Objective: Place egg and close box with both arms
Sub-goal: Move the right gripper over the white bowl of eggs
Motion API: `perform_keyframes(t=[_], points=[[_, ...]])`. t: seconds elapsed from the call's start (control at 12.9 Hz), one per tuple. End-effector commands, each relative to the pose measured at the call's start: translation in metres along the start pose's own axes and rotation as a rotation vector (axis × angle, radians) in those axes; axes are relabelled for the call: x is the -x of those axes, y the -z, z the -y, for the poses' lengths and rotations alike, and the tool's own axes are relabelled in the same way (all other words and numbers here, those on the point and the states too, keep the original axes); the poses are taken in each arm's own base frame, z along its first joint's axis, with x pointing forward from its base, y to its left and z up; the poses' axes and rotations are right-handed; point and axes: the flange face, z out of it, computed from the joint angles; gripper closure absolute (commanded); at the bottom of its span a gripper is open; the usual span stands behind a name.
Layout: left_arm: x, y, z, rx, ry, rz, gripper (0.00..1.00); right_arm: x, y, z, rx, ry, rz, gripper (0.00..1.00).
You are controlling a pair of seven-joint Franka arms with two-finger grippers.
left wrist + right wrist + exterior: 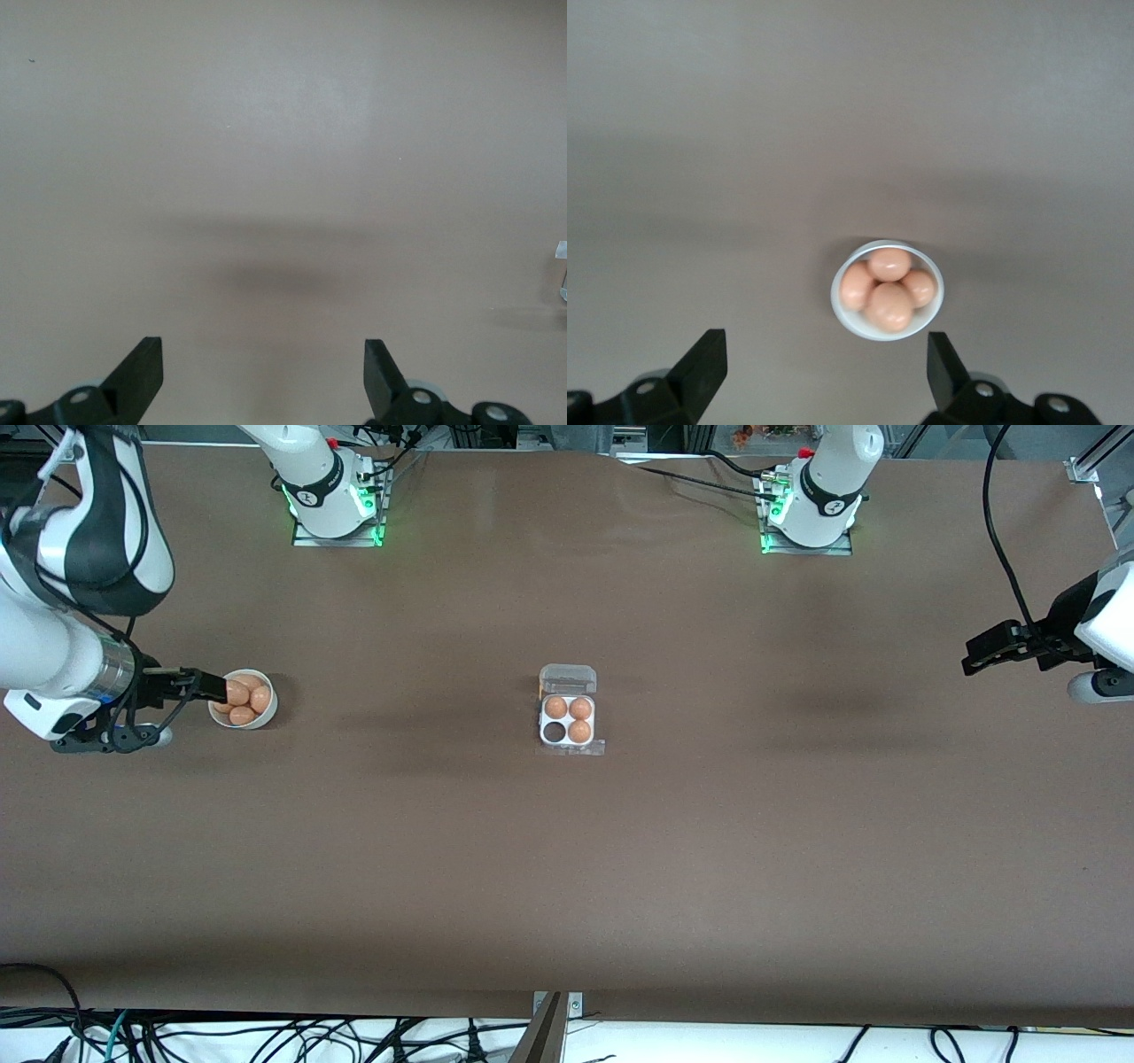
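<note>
The box [567, 721] lies mid-table with its clear lid [568, 679] open. It holds three brown eggs; the cell [555, 732] nearer the camera, toward the right arm's end, is empty. Several brown eggs [237, 693] sit in a white bowl [266, 713] near the right arm's end. My right gripper [211, 685] is open and empty, over the table at the bowl's rim; its wrist view shows the bowl [863, 331] and eggs [889, 305] ahead of the gripper [824, 363]. My left gripper [974, 658] waits open and empty over the left arm's end, above bare table in its wrist view [264, 367].
The brown table [567, 886] is bare around the box and bowl. The two arm bases [335, 496] stand along the edge farthest from the camera. A clear plastic edge [562, 266] shows at the border of the left wrist view.
</note>
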Motion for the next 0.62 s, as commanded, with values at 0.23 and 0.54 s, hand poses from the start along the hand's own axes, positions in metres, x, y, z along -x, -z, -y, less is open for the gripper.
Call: perform_keyframes(t=[0.23, 0.54], points=[[0.000, 0.009, 0.003, -0.017, -0.019, -0.004, 0.00, 0.058, -0.088, -0.033, -0.034, 0.006, -0.096, 0.00], [0.000, 0.009, 0.003, -0.017, -0.019, -0.004, 0.00, 0.065, -0.129, -0.028, -0.041, -0.002, -0.092, 0.00]])
